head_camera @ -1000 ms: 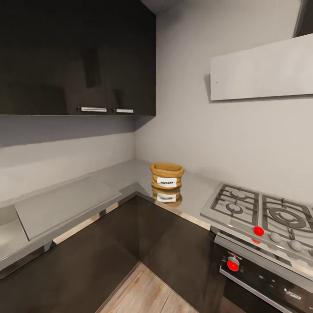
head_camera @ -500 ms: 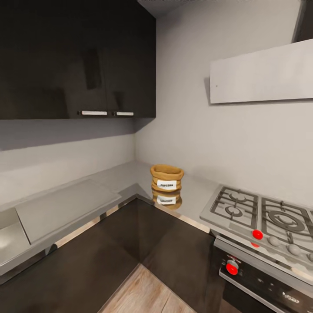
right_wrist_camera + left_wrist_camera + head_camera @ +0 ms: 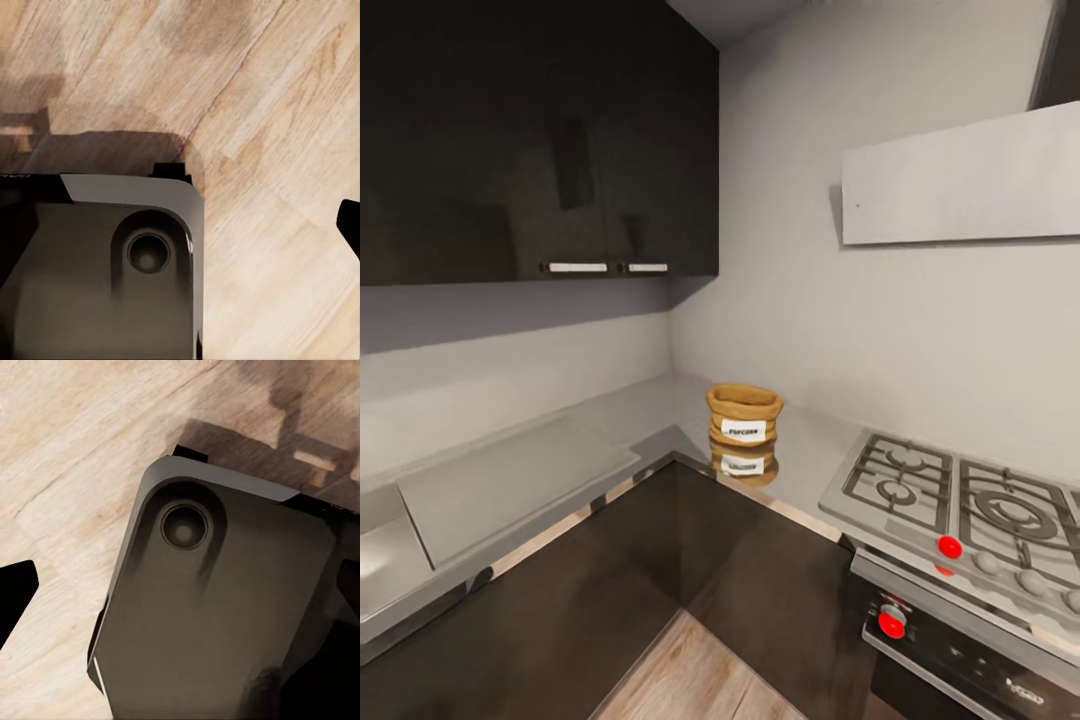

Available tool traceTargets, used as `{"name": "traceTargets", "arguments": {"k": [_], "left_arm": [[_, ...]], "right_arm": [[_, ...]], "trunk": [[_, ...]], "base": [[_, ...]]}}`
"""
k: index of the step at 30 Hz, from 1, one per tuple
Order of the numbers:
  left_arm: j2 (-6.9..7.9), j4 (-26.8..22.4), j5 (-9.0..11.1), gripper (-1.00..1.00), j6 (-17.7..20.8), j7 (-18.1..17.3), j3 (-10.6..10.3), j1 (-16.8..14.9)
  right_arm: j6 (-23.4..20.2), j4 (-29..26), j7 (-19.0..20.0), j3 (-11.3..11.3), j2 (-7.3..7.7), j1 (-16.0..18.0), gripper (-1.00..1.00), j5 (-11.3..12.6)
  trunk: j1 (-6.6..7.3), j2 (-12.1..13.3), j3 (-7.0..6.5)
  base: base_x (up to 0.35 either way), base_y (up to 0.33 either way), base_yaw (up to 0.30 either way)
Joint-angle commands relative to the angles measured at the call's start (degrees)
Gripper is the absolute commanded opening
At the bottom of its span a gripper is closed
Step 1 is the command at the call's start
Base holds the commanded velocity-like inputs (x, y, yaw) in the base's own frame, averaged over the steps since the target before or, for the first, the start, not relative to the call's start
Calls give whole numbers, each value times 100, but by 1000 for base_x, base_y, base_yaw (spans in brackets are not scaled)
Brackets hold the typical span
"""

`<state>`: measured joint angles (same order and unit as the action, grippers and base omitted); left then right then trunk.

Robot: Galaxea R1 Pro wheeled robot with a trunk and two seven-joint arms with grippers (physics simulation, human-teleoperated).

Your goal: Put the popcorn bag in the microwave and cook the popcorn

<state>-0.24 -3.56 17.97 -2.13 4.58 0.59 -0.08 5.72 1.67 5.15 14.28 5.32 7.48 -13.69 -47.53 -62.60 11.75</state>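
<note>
One tan popcorn bag [image 3: 744, 414], rim rolled, white label.

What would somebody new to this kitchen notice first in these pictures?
The squat tan paper popcorn bag stands alone at the inner corner of the glossy grey countertop, mirrored in its surface. Right of it sits a grey gas hob with red knobs, and glossy dark wall cabinets hang above the counter's left run.
</note>
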Motion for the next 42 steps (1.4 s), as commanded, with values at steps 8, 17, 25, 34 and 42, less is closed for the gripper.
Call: {"name": "traceTargets", "arguments": {"k": [8, 17, 25, 34, 42], "left_arm": [[-2, -4, 22, 100, -14, 16, 3, -1], [-2, -6, 30, 100, -16, 16, 3, -1], [-2, -8, 27, 100, -16, 17, 3, -1], [-4, -12, 22, 100, -16, 17, 3, -1], [-5, -10, 22, 100, -16, 17, 5, -1]], "right_arm": [[39, 12, 12, 50, 3, 7, 100, -46], [13, 18, 12, 55, 1, 7, 100, -37], [24, 18, 12, 58, 4, 7, 100, -33], [44, 16, 12, 51, 4, 7, 100, -46], [-15, -37, 52, -227, 48, 7, 100, -231]], "trunk": [[154, 277, -119], [154, 277, -119], [154, 277, -119], [154, 277, -119], [154, 277, -119]], "base": [[0, 0, 0], [0, 0, 16], [0, 0, 249], [0, 0, 64], [0, 0, 0]]}}
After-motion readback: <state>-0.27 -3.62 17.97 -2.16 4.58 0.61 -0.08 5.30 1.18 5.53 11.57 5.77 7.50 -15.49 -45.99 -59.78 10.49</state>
